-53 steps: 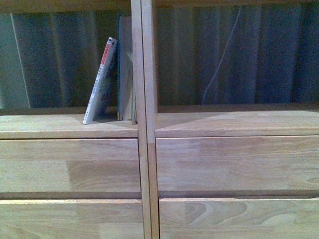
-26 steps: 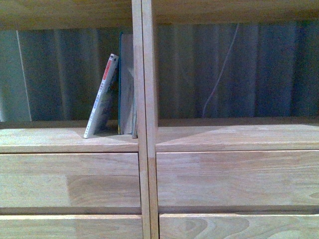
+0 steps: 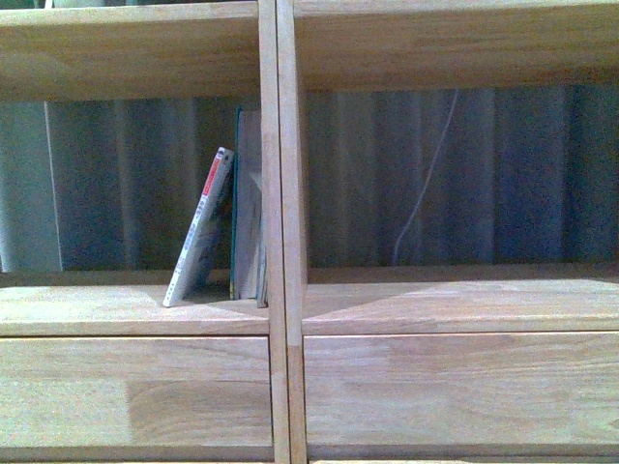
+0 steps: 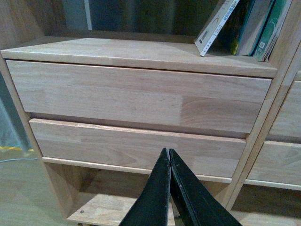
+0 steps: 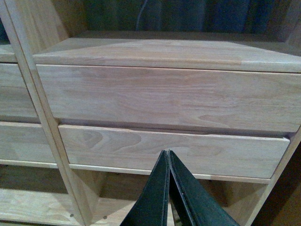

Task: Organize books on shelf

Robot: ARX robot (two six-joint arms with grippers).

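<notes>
The light-wood shelf (image 3: 282,193) fills the front view. In its left compartment a thin paperback (image 3: 200,230) with a white spine and red marks leans right against a taller teal-edged book (image 3: 247,208) that stands against the central divider. Both books show in the left wrist view, the paperback (image 4: 215,26) and the teal-edged book (image 4: 270,26). My left gripper (image 4: 168,151) is shut and empty, low in front of the left drawer fronts. My right gripper (image 5: 168,153) is shut and empty, low in front of the right drawer fronts. Neither arm shows in the front view.
Drawer fronts (image 3: 135,391) lie under both compartments. The right compartment (image 3: 455,174) holds no books; a thin white cable (image 3: 426,184) hangs behind it before a dark curtain. An open lower compartment (image 4: 94,207) shows under the drawers.
The front view has risen: the shelf and books sit lower in the picture, and the board above the compartments has come into sight. The books have not moved on the shelf.
</notes>
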